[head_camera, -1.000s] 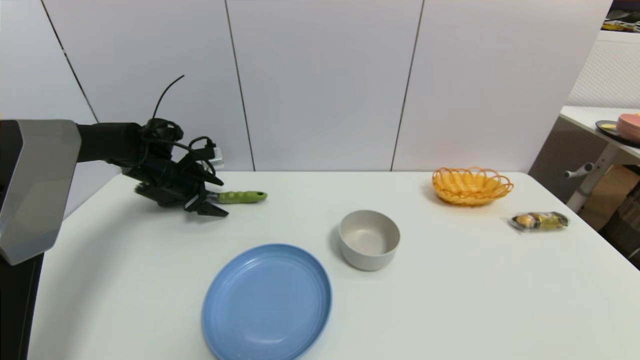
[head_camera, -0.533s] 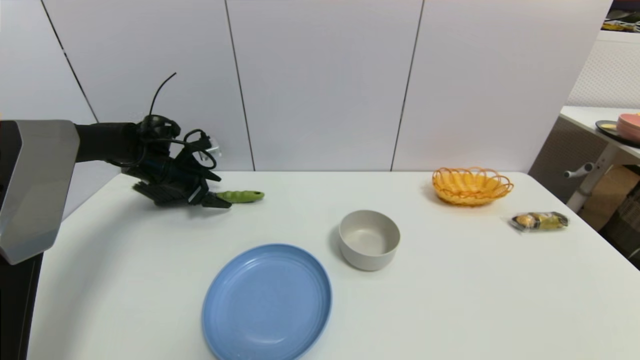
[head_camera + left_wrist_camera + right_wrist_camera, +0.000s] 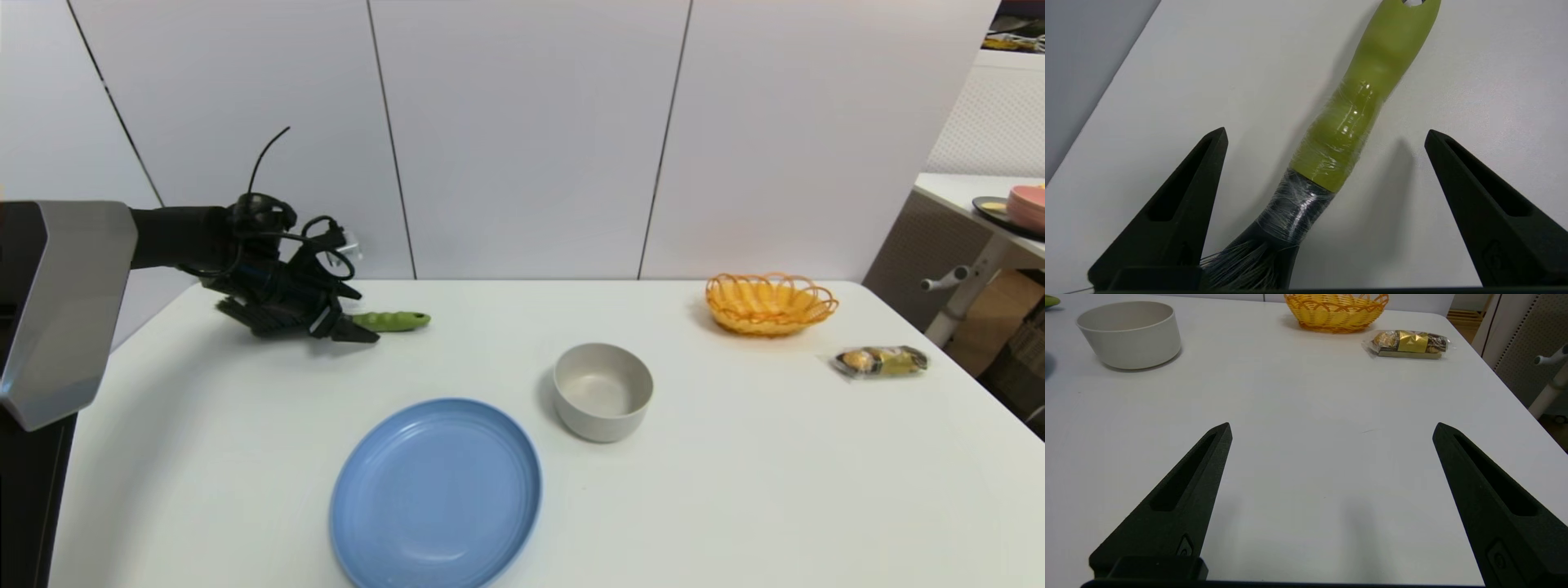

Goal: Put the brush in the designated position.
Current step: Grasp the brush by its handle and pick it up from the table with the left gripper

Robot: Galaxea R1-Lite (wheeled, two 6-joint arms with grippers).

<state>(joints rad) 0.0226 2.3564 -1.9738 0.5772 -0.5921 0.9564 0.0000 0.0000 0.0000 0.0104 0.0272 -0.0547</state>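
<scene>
Presently: left gripper (image 3: 343, 320), jaws apart, straddles brush (image 3: 384, 321) lying on table (image 3: 735, 457); blue plate (image 3: 436, 493), grey bowl (image 3: 602, 390), orange basket (image 3: 771, 303), wrapped snack (image 3: 882, 360) well apart. Right gripper (image 3: 1331, 428) likewise open.

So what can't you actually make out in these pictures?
- Brush bristles: cut off by the left wrist view's edge; in the head view the left gripper and its cables cover all but their ends.
- Whether the jaws touch the handle: the wrist view shows them wide apart, either side of it.
- Right gripper: outside the head view; only its wrist view shows it, open.
- Print on the snack packet: too small.
- Where the brush should go: nothing marks it.
</scene>
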